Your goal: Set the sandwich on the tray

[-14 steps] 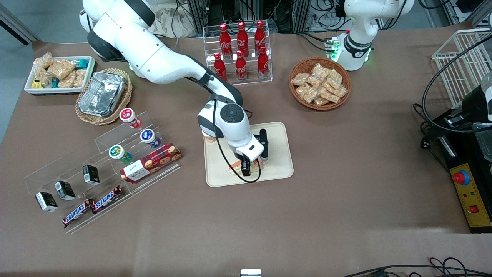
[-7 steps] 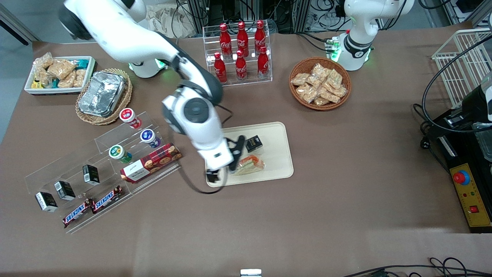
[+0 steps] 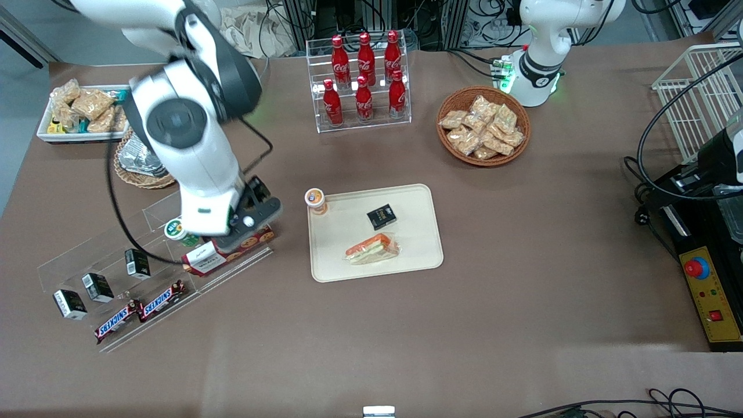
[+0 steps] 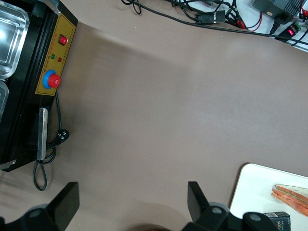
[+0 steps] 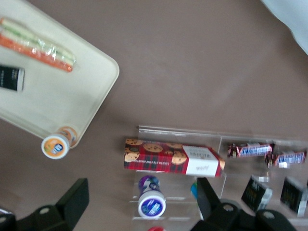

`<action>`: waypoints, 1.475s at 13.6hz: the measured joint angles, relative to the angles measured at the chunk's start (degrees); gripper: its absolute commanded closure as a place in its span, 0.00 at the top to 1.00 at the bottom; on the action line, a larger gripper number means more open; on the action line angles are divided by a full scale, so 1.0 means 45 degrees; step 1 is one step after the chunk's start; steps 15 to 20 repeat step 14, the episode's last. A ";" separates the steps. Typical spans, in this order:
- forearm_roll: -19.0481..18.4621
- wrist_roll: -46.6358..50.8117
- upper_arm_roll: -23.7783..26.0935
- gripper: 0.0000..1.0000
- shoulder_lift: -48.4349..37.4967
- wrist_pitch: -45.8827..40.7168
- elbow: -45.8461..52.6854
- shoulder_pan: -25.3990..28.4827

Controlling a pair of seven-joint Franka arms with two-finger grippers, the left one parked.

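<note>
On the brown worktop [image 3: 522,261] the sandwich [image 3: 372,249] lies on the tray [image 3: 415,241]. The gripper [image 3: 246,223], fingers released, hovers above the cookie box [image 5: 173,157], whose full lid only the wrist view shows.

The gripper [image 3: 251,216] has lifted off the tray [image 3: 418,258] and swung over the red cookie box [image 3: 227,248], fingers spread, leaving the sandwich [image 3: 372,249] lying uncovered beside the small black box [image 3: 381,216].

Wrapped sandwich [image 3: 372,249] flat on cream tray [image 3: 418,255], apparently untouched; gripper [image 3: 246,217] well apart.
</note>
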 measured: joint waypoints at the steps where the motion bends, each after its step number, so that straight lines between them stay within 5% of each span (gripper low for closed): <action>1: 0.0221 0.1231 -0.0049 1.00 -0.0385 -0.0224 -0.0018 -0.0205; 6: 0.1327 0.2120 -0.1005 1.00 -0.2252 -0.1553 -0.0232 -0.2467; 14: 0.2713 0.0740 -0.3944 1.00 -0.4088 -0.1809 -0.1394 -0.2500; 20: 0.2713 0.0740 -0.3944 1.00 -0.4088 -0.1809 -0.1394 -0.2500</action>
